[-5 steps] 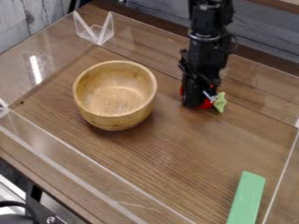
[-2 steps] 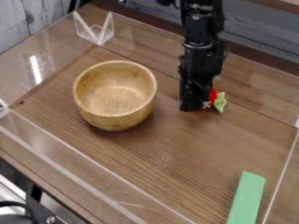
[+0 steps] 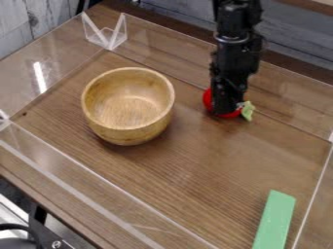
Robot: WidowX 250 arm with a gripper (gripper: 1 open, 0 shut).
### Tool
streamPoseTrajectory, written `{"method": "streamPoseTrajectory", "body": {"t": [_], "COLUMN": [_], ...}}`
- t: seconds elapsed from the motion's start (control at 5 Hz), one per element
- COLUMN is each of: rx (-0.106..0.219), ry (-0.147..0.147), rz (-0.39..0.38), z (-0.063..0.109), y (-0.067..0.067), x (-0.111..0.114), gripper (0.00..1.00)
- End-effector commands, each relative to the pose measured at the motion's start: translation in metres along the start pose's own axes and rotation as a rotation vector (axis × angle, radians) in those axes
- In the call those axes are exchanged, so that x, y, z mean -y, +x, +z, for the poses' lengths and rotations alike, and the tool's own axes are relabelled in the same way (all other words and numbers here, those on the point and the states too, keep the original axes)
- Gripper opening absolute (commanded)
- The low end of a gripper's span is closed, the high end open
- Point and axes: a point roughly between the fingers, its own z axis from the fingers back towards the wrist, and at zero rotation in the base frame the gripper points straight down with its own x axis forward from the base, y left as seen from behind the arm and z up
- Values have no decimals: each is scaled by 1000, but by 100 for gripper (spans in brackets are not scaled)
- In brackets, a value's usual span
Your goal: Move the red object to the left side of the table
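Well, I can't tell how far apart my fingers point(image 3: 231, 88) stand, but the leafy-stemmed red toy fruit point(image 3: 215, 101) sits right at my tips, probably light and smooth enough to roll, best pinched across its round middle

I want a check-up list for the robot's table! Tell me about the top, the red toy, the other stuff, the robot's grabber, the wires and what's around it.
Surface: brown wood-grain tabletop, low clear walls at its edges
Job's things: red toy with a pale green stem, right of the bowl in the picture, partly hidden by the end effector
Clutter: round wooden bowl; flat green block near the bottom right corner; clear angular thing near the top left
End effector: dark end effector down at the red toy; too blurry to tell if it grips
Cables: black cable at the bottom left corner
Surroundings: whitish ribbed material beyond the top left edge
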Motion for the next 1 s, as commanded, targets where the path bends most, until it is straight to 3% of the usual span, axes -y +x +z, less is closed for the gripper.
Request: {"method": "streamPoseTrajectory", "body": {"t": [0.0,0.2,0.6,0.8], "rx": [47,50,90,128], "ry": [27,32,137,191], "rz": [-39,5,180,285], "z": [20,23,78,118], "y": [16,13,-6,-21], "x": [3,-3,-16,-32], "gripper": [100,0,0,0]}}
